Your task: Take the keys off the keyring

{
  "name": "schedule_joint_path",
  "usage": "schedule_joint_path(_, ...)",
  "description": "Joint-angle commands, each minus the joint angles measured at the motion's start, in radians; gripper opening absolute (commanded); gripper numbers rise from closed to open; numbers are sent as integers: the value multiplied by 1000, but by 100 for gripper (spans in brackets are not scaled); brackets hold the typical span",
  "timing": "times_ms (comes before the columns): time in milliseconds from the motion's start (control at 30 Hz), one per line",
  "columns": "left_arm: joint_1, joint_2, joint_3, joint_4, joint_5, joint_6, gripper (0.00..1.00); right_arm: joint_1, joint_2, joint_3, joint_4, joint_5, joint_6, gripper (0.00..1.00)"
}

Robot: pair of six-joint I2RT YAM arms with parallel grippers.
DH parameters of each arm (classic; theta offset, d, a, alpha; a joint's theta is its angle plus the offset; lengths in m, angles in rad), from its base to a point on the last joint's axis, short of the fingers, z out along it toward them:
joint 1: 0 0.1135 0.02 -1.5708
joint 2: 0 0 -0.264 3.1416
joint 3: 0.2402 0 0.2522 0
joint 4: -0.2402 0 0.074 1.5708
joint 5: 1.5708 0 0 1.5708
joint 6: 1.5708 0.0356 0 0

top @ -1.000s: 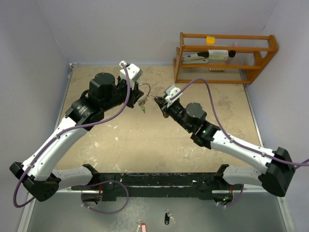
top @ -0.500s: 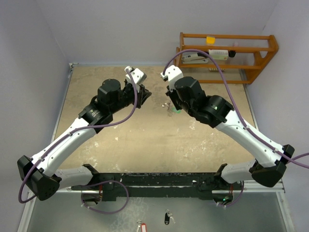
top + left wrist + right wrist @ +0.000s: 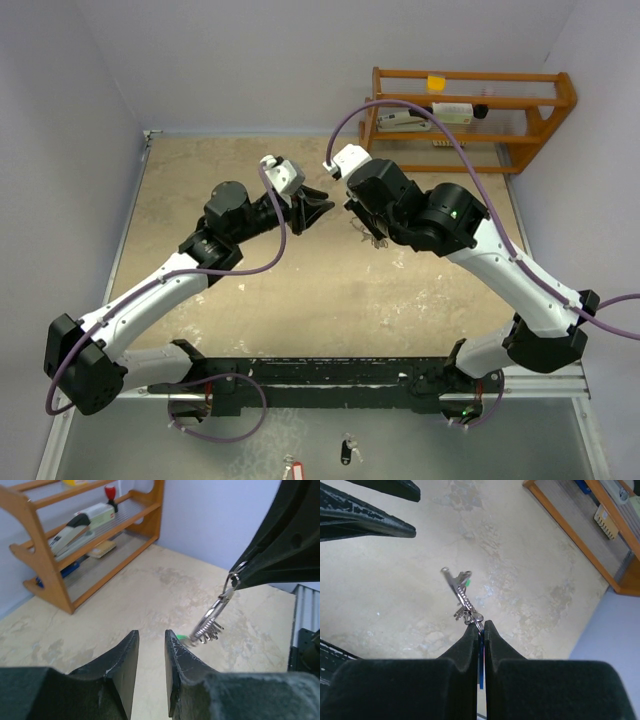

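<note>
My right gripper (image 3: 481, 625) is shut on the blue-headed key (image 3: 480, 672); its blue plastic shows as a thin strip between the pads. The keyring (image 3: 462, 597), a small silver cluster, hangs from that key above the table, with the green-headed key (image 3: 468, 583) at its far end. In the top view the keyring (image 3: 377, 237) dangles under my right gripper (image 3: 365, 220). My left gripper (image 3: 151, 636) is open and empty, its fingertips just short of the green key head (image 3: 181, 637) and the keyring (image 3: 215, 617). In the top view my left gripper (image 3: 325, 207) points right at the keyring.
A wooden rack (image 3: 465, 115) with a stapler and small items stands at the back right, also in the left wrist view (image 3: 75, 555). A black-tagged key (image 3: 347, 450) and a red-tagged key (image 3: 290, 468) lie in front of the arm bases.
My left gripper has let go of the keyring and opened. My right arm lifted the keyring away to the right; my left gripper then followed toward it.
</note>
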Motion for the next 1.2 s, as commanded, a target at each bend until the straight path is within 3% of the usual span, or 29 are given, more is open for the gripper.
schedule_joint_path(0, 1, -15, -25, 240, 168, -60, 25, 29, 43, 88, -156, 56, 10, 0)
schedule_joint_path(333, 1, 4, -101, 549, 304, -233, 29, 106, 98, 165, -227, 174, 50, 0)
schedule_joint_path(700, 1, 58, -171, 613, 514, -173, 31, 135, 109, 187, -214, 174, 47, 0)
schedule_joint_path(933, 1, 114, -181, 742, 508, -207, 31, 148, 107, 181, -209, 163, 46, 0)
schedule_joint_path(1167, 1, 156, -133, 748, 495, -200, 31, 154, 90, 156, -181, 143, 36, 0)
